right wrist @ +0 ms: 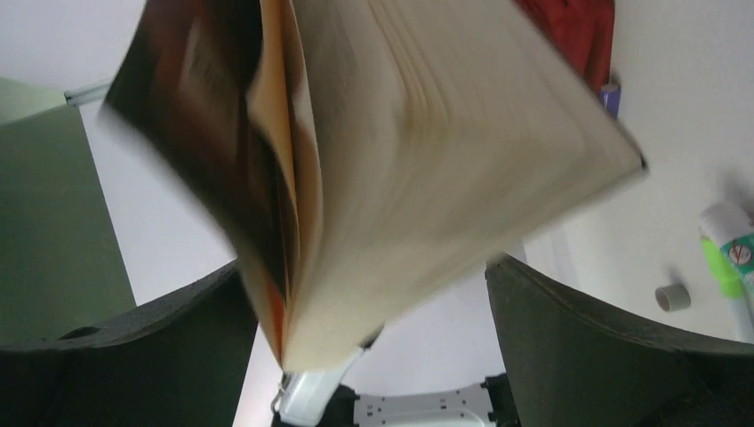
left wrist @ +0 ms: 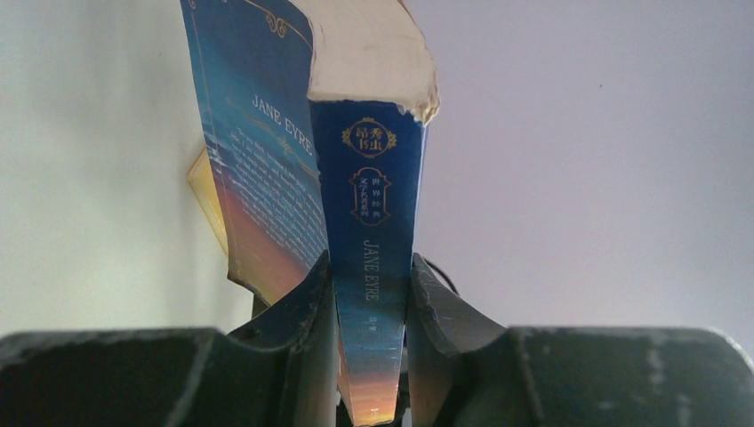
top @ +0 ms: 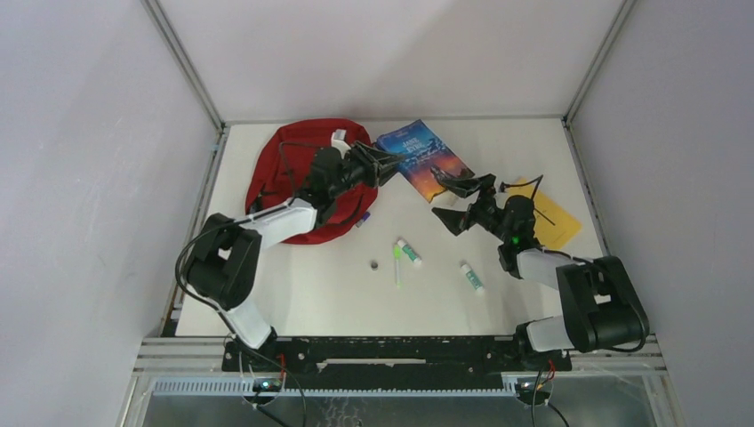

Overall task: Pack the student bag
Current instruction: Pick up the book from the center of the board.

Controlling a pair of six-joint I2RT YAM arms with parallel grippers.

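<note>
Two glue sticks [top: 409, 252], one green marker [top: 397, 269] and one small grey ring [top: 374, 265] lie mid-desk, nearest the arm bases. Beyond them, the right claw [top: 452, 201] gapes wide around the near corner of the one Jane Eyre paperback [top: 425, 158] without gripping it. The left claw [top: 384, 167] pinches its spine. One student bag [top: 298, 169] sits at the far-left corner, just left of the book and under the left arm, which is the nearer one.

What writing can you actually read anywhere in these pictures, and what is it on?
"JANE EYRE": down the spine of the blue paperback book.
"JANE EYRE": again on its cover beside the spine.
Gold emblems and cover small print: too small to read.
Labels on the white-and-green tubes: too small.
</note>
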